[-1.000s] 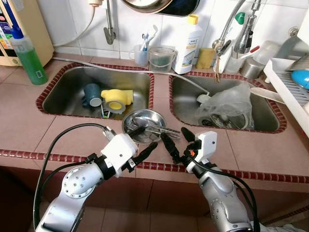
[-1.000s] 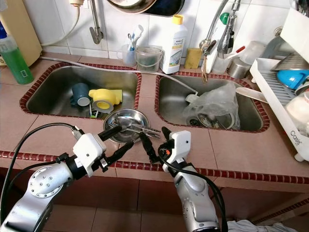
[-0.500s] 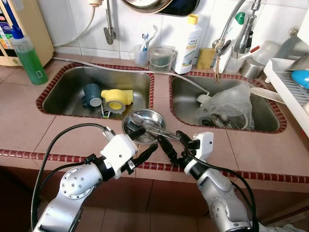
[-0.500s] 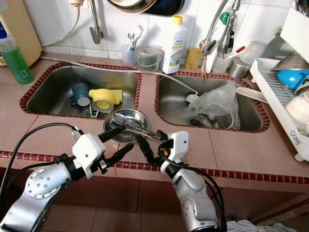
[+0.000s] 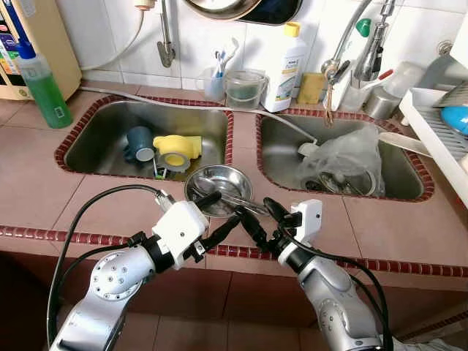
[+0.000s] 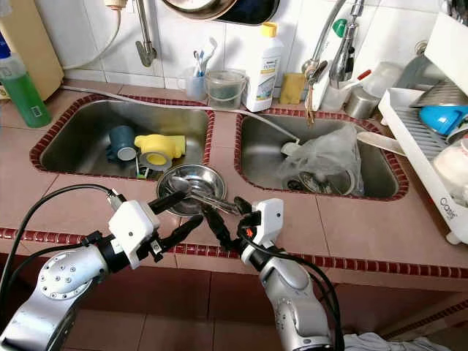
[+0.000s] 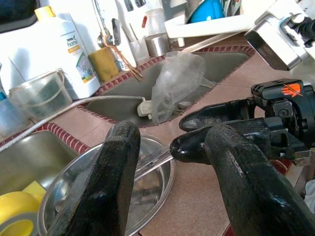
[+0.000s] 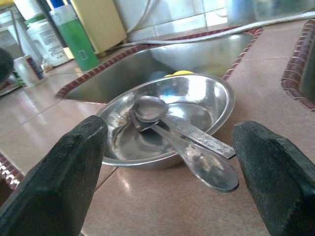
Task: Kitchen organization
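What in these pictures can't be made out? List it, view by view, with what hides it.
- Right sink, eye views: a crumpled plastic bag covers what lies at the drain.
- Steel bowl, eye views: the left claw overlaps its near rim.
- Cutlery, right wrist view: the handles cross, so the count is unclear.
- Dish rack, eye views: cut off by the frame edge.
- White bottle: label print too small.

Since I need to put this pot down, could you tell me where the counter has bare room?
Bare tile lies in front of the right sink, short of the white dish rack, and in front of the left sink. The centre is crowded: steel bowl of cutlery, both open grippers.
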Controlling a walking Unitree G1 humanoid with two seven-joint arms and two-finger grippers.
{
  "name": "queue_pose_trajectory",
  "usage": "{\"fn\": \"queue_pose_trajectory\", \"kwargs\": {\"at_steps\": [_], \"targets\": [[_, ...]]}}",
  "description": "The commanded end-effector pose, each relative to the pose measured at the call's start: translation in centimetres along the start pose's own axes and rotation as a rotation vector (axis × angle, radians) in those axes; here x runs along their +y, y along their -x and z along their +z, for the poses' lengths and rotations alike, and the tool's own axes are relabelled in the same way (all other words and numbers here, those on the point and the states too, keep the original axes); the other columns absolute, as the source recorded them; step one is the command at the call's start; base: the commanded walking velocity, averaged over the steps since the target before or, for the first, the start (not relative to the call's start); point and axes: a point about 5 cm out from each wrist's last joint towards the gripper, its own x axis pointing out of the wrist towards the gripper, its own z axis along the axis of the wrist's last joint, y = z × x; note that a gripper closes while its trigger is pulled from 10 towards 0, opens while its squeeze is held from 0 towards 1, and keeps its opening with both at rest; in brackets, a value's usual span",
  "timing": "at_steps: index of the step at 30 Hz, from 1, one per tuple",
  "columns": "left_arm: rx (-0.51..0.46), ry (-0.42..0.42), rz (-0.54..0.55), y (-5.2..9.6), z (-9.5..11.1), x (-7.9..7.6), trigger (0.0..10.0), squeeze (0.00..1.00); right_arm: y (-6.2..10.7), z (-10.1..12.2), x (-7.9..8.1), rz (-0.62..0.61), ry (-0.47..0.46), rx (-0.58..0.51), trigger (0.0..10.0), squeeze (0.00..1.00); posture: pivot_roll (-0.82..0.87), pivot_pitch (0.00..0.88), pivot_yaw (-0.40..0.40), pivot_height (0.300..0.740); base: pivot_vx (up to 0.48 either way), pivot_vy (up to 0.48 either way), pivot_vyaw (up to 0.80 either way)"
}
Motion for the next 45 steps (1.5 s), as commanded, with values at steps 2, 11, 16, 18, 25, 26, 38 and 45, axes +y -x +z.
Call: {"fn": "queue_pose_trajectory", "kwargs": {"at_steps": [2, 11, 16, 18, 25, 26, 38, 45], "targets": [[-0.015, -0.016, -0.009, -0.1, 0.7, 0.1, 10.0, 0.0, -0.1, 0.4, 0.8, 0.053, -0.01, -0.007, 10.0, 0.0, 0.15, 0.031, -0.042, 0.74, 0.0, 0.0, 0.0], [-0.013, -0.013, -0.004, -0.1, 0.6, 0.0, 10.0, 0.0, 0.3, 0.0, 1.3, 0.053, -0.015, 0.007, 10.0, 0.0, 0.15, 0.03, -0.051, 0.74, 0.0, 0.0, 0.0], [-0.014, -0.01, -0.004, -0.1, 0.6, -0.1, 10.0, 0.0, 0.5, -0.3, 1.6, 0.083, -0.031, 0.023, 10.0, 0.0, 0.15, 0.029, -0.051, 0.74, 0.0, 0.0, 0.0], [-0.014, -0.01, -0.006, -0.2, 0.6, -0.1, 10.0, 0.0, 0.6, -0.2, 1.8, 0.093, -0.029, 0.024, 10.0, 0.0, 0.14, 0.027, -0.051, 0.74, 0.0, 0.0, 0.0], [-0.014, -0.013, -0.007, -0.2, 0.6, -0.1, 10.0, 0.0, 0.7, -0.1, 1.6, 0.048, 0.006, 0.007, 10.0, 0.0, 0.14, 0.024, -0.052, 0.74, 0.0, 0.0, 0.0], [-0.014, -0.013, -0.007, -0.2, 0.6, -0.1, 10.0, 0.0, 0.8, -0.1, 1.5, 0.029, 0.009, 0.002, 10.0, 0.0, 0.14, 0.024, -0.055, 0.74, 0.0, 0.0, 0.0], [-0.012, -0.013, -0.007, -0.2, 0.6, 0.1, 10.0, 0.0, 2.1, -0.6, 1.3, -0.073, -0.008, -0.006, 10.0, 0.0, 0.13, 0.038, -0.043, 0.74, 0.0, 0.0, 0.0], [-0.013, -0.015, -0.01, -0.3, 0.7, 0.2, 10.0, 0.0, 1.4, -1.0, 1.9, -0.026, -0.041, 0.015, 8.5, 0.0, 0.13, 0.04, -0.038, 0.74, 0.0, 0.0, 0.0]]}}
